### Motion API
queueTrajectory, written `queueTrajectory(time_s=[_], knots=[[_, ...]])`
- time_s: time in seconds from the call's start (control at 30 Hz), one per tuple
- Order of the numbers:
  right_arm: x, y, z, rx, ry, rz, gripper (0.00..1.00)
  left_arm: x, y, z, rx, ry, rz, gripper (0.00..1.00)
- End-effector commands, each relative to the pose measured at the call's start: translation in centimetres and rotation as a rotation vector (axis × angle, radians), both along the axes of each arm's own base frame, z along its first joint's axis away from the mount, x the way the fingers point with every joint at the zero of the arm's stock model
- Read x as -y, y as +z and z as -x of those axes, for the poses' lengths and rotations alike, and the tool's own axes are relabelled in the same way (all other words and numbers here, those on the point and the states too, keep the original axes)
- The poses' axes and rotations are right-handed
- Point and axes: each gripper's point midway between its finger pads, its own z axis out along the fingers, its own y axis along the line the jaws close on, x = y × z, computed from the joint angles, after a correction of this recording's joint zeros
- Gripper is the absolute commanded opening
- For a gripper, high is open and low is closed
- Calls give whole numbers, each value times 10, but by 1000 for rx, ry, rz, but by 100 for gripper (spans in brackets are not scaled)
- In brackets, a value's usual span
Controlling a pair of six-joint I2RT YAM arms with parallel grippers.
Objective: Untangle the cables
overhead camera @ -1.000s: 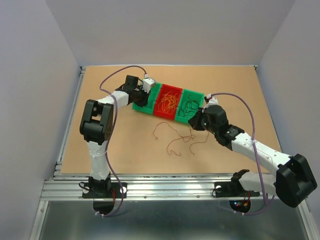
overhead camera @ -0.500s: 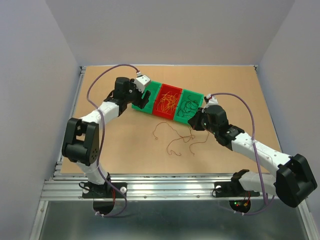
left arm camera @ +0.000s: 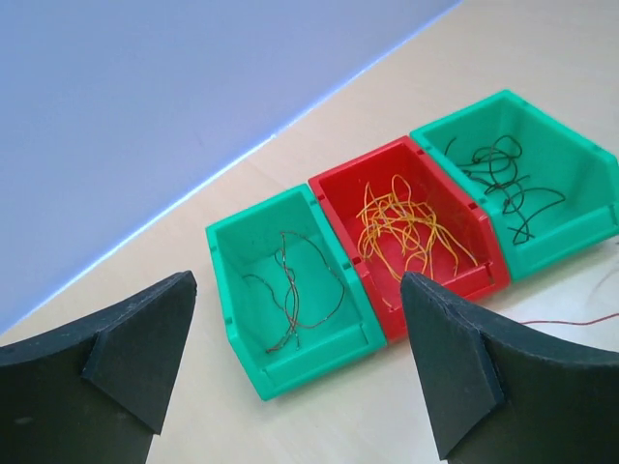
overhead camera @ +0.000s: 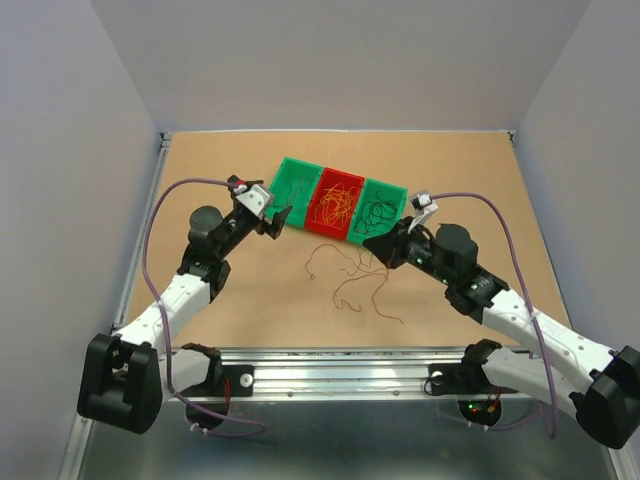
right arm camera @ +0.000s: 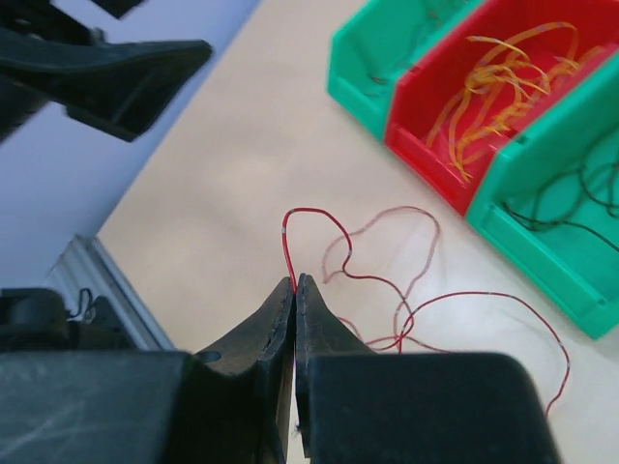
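Thin red-brown cables lie in loose loops on the table before three bins. My right gripper is shut on one red cable, which arcs up from its tips; in the top view this gripper hangs over the loops' right end. My left gripper stands wide open with nothing between its fingers, and sits a little short of the left green bin. That bin holds red-brown cables. Orange-yellow cables fill the red bin. Dark green ones lie in the right green bin.
The three bins stand in a slanted row at the back middle of the brown table. Lilac cables run along both arms. A metal rail borders the near edge, and grey walls close in the sides.
My left gripper opened wide and rose from the left green bin. The right gripper shifted slightly left and rose with the red cable.
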Motion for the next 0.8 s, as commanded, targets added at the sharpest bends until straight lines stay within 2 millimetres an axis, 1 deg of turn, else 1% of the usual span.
queueTrajectory(time_s=[0.0, 0.03, 0.07, 0.1, 0.13, 0.17, 0.2, 0.23, 0.27, 0.3, 0.33, 0.37, 0.4, 0.43, 0.47, 0.5, 0.53, 0.57, 0.63, 0.67, 0.7, 0.73, 0.77], knots=[[-11, 42, 26, 185, 136, -82, 6, 12, 34, 32, 201, -129, 48, 99], [-10, 46, 29, 204, 143, -86, 6, 19, 33, 43, 221, -195, 20, 99], [-10, 50, 31, 217, 150, -91, 6, 25, 38, 57, 252, -262, 1, 99], [-10, 56, 34, 234, 164, -98, 6, 38, 37, 77, 261, -386, -12, 99], [-10, 61, 37, 246, 173, -105, 7, 44, 42, 86, 271, -432, -8, 99], [-10, 66, 37, 254, 176, -110, 7, 48, 54, 96, 297, -464, 1, 99], [-12, 69, 39, 241, 186, -115, 7, 57, 59, 106, 299, -507, 10, 99], [-13, 82, 40, 255, 196, -134, 7, 61, 66, 111, 311, -521, 19, 99], [-16, 89, 40, 251, 204, -145, 7, 66, 78, 115, 336, -539, 26, 99], [-17, 94, 40, 242, 212, -147, 7, 72, 85, 121, 348, -562, 32, 99], [-19, 100, 40, 237, 216, -151, 7, 85, 88, 132, 347, -607, 43, 99], [-21, 118, 36, 251, 215, -163, 7, 95, 96, 136, 357, -640, 49, 99], [-23, 121, 35, 240, 218, -158, 7, 102, 101, 138, 361, -649, 55, 99], [-26, 129, 36, 241, 238, -159, 7, 109, 105, 141, 359, -667, 60, 99], [-28, 147, 36, 265, 248, -170, 7, 122, 112, 146, 350, -707, 77, 99], [-32, 145, 35, 246, 267, -154, 7, 128, 114, 146, 341, -725, 82, 99], [-34, 146, 34, 247, 274, -150, 6, 136, 114, 144, 317, -746, 87, 99], [-35, 147, 35, 251, 280, -149, 7, 140, 112, 142, 302, -753, 89, 99], [-33, 137, 36, 250, 282, -134, 7, 146, 107, 138, 287, -758, 87, 99], [-32, 131, 39, 253, 285, -131, 7, 149, 95, 136, 260, -761, 85, 99], [-29, 122, 42, 264, 285, -135, 7, 150, 93, 137, 269, -762, 96, 99], [-29, 113, 41, 254, 282, -130, 7, 151, 86, 137, 264, -759, 97, 99], [-26, 116, 45, 270, 279, -141, 7, 152, 71, 137, 237, -754, 91, 99]])
